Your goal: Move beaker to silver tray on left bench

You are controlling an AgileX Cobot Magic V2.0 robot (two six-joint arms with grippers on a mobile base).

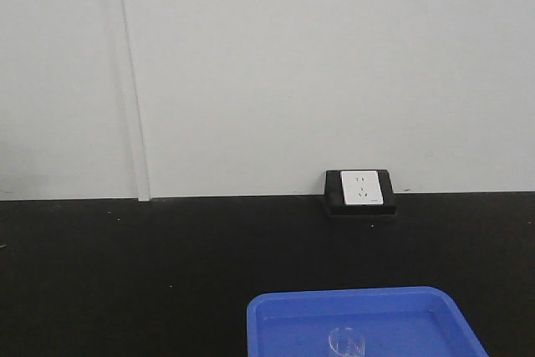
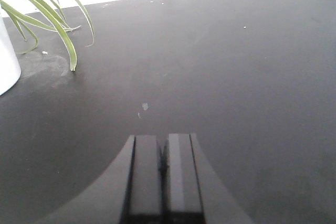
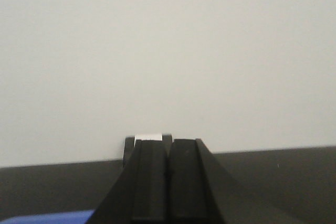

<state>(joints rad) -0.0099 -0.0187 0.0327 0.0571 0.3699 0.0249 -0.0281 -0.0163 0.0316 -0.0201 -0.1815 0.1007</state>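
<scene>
Matte black table (image 1: 125, 273) against a plain white wall (image 1: 292, 64), with the left hand (image 2: 164, 142) and right hand (image 3: 168, 145) both pressed together on nothing. The beaker (image 1: 346, 342) stands in the blue tray (image 1: 276, 307), whose corner peeks in low and left of the right hand. There's a socket (image 1: 361, 191) straight ahead of that hand, and a leafy plant (image 2: 47, 9) ahead-left of the left hand.

Mostly matt black and white surfaces, plus one glossy plastic tray.
Matt black counter (image 1: 125, 273), smooth, dotted with pale specks; flat matt white wall (image 1: 292, 64); smooth, glossy blue plastic tray (image 1: 276, 323); clear glass beaker (image 1: 347, 342), faint shine at rim; white plastic socket (image 1: 361, 188) face in black housing; left gripper (image 2: 164, 142) and right gripper (image 3: 168, 148) black, smooth, semi-gloss, plastic-looking; smooth white pot (image 2: 6, 61).
</scene>
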